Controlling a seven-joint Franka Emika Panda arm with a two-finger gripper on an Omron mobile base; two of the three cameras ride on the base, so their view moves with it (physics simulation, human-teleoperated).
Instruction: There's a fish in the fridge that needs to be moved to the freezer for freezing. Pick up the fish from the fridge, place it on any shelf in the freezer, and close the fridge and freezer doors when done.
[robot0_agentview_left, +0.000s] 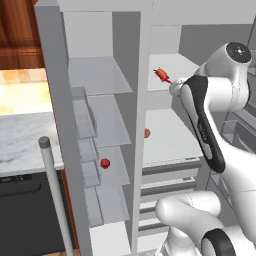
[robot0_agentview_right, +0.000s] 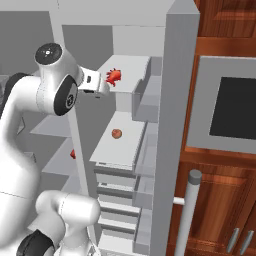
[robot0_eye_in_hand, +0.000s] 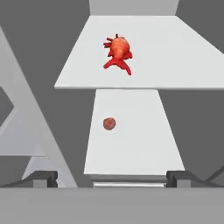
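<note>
The fish (robot0_eye_in_hand: 118, 51) is a small spiky red lump lying on the upper fridge shelf (robot0_eye_in_hand: 179, 52). It also appears in the base views as the fish (robot0_agentview_left: 161, 75) and the fish (robot0_agentview_right: 114, 76). My gripper (robot0_eye_in_hand: 111, 178) is open, its fingertips (robot0_eye_in_hand: 43, 178) spread wide, and it hovers just in front of that shelf's edge, short of the fish and holding nothing. From the sides, the gripper (robot0_agentview_left: 172, 84) and the gripper (robot0_agentview_right: 106, 82) sit right beside the fish. The freezer (robot0_agentview_left: 100, 125) stands to the fridge's left with its stack of shelves. Both doors are swung open.
An orange-red ball (robot0_eye_in_hand: 109, 124) rests on the fridge shelf below the fish. A smooth red ball (robot0_agentview_left: 105, 163) lies on a freezer shelf. The open freezer door (robot0_agentview_left: 55, 125) with its bar handle (robot0_agentview_left: 52, 190) flanks the left, and the open fridge door (robot0_agentview_right: 172, 125) flanks the right.
</note>
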